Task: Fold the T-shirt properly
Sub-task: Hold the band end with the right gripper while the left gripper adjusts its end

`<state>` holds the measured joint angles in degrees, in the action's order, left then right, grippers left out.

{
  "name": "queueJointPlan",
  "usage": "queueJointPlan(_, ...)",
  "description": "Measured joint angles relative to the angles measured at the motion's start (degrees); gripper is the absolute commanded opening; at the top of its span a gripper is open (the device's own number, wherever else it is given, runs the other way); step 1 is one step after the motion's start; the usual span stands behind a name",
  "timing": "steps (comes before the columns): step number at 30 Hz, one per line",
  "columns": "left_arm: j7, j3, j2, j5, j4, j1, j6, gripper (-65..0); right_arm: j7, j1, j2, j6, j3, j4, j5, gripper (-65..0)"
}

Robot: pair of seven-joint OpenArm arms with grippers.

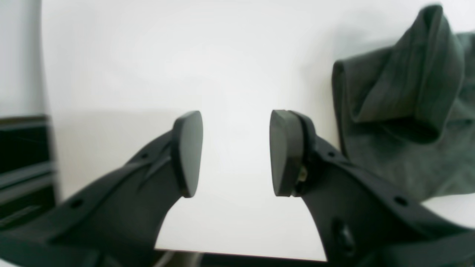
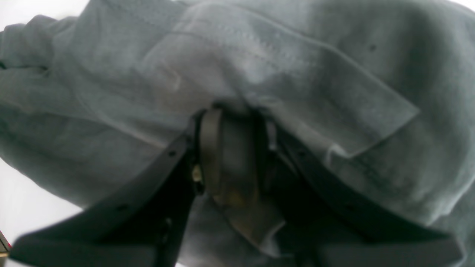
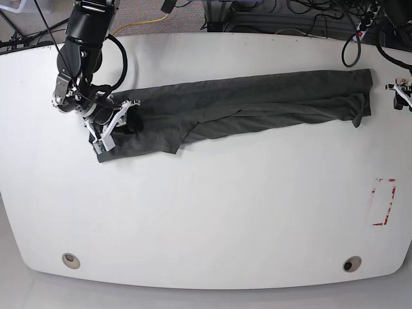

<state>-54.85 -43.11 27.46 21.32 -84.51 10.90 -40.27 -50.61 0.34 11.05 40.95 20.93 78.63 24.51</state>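
Note:
The dark grey T-shirt (image 3: pixel 257 103) lies folded into a long band across the white table (image 3: pixel 212 212), from the left side to the far right. My right gripper (image 3: pixel 127 120) is at the band's left end. The right wrist view shows it (image 2: pixel 237 144) shut on a bunched fold of the T-shirt (image 2: pixel 297 74), with a hemmed edge lying just above the fingers. My left gripper (image 1: pixel 235 154) is open over bare table with nothing between its pads. The T-shirt's (image 1: pixel 408 111) puckered right end lies just beside it. In the base view it (image 3: pixel 400 90) shows only at the right edge.
A red tape rectangle (image 3: pixel 384 201) marks the table near its right edge. Two round holes (image 3: pixel 71 260) (image 3: pixel 351 264) sit near the front edge. Cables and equipment (image 3: pixel 290 13) lie behind the table's back edge.

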Motion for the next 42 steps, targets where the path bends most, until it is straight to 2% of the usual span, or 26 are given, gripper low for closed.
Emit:
queueJointPlan(5,-7.34,-3.61,0.17,10.69,-1.29,1.4,0.35,-38.6,0.04,0.0,-0.09,0.0,0.02,0.0,-0.09,-50.7)
queueJointPlan(9,-9.75,-3.43,-0.66,17.4,-4.76,1.11,0.39,-38.6,0.02,0.0,-0.09,-0.02,0.02,0.02,-0.11,-50.7)
queueJointPlan(11,-11.28,-3.43,-2.47,19.08,-7.28,0.92,0.37,-38.5,0.04,0.0,-0.09,-0.02,0.0,0.02,-0.09,-50.7)
queueJointPlan(14,-14.47,-3.1,-7.26,19.47,-12.5,0.7,0.35,-38.5,0.07,0.0,-0.07,0.0,0.02,0.02,-0.04,-50.7)
queueJointPlan(16,-14.69,-0.85,-9.97,19.19,-15.47,0.13,0.37,-38.5,0.04,0.0,-0.09,-0.02,0.02,0.02,-0.09,-50.7)
queueJointPlan(19,-14.29,4.55,-11.87,18.99,-17.31,-1.22,0.33,-38.5,0.0,0.0,-0.09,-0.02,0.0,0.04,-0.09,-50.7)
queueJointPlan(22,-13.33,7.89,-11.98,15.02,-17.55,-1.97,0.33,-38.6,0.04,0.0,-0.11,0.0,0.0,0.02,0.24,-50.7)
queueJointPlan(27,-14.47,7.74,-12.57,5.79,-17.55,-3.65,0.33,-38.6,0.02,0.0,-0.11,-0.22,0.02,0.04,-0.09,-50.6)
queueJointPlan(34,-9.51,8.13,-12.98,-6.99,-17.53,-3.93,0.33,-38.5,0.04,0.0,-0.11,-0.22,0.02,0.04,0.09,-50.6)
queueJointPlan(38,-8.2,9.73,-12.87,-10.51,-16.94,-3.96,0.35,-38.5,0.04,0.0,-0.11,-0.22,0.0,0.04,0.13,-50.6)
queueJointPlan(42,-7.5,12.35,-13.31,-9.73,-13.44,-4.09,0.31,-38.6,0.04,0.0,-0.13,-0.22,0.0,0.04,0.11,-50.6)
